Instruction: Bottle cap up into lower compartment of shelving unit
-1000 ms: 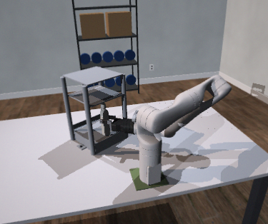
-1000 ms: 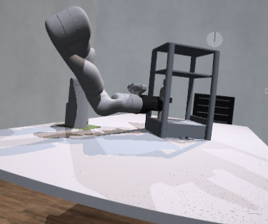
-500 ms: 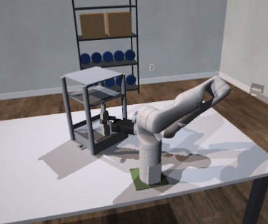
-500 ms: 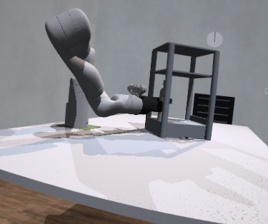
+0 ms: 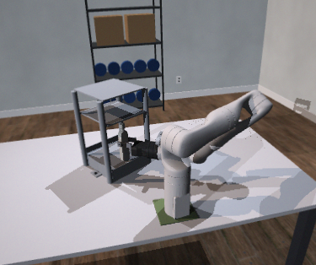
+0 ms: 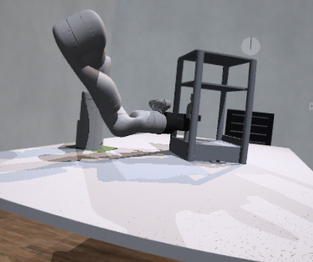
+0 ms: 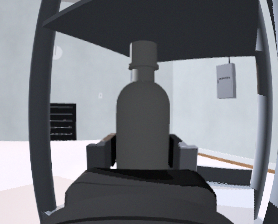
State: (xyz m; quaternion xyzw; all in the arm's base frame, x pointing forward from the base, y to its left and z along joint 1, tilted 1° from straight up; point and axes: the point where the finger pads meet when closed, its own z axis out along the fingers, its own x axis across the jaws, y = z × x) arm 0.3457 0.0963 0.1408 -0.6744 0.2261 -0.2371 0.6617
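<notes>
Insertion step. Black two-finger gripper (image 7: 142,156) clamped on upright grey capped bottle (image 7: 142,119), inside grey four-post shelving unit's (image 5: 104,139) lower compartment. Next, likely: lower until base seats behind lip, then release.

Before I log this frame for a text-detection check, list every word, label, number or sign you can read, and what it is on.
None can be read.
Bottle in the pincer: plain grey, no label.
Cardboard boxes on the far rack: no print.
Round wall clock: no numerals visible.
Grey plate on the wall: faint marks, too blurred to read.
</notes>
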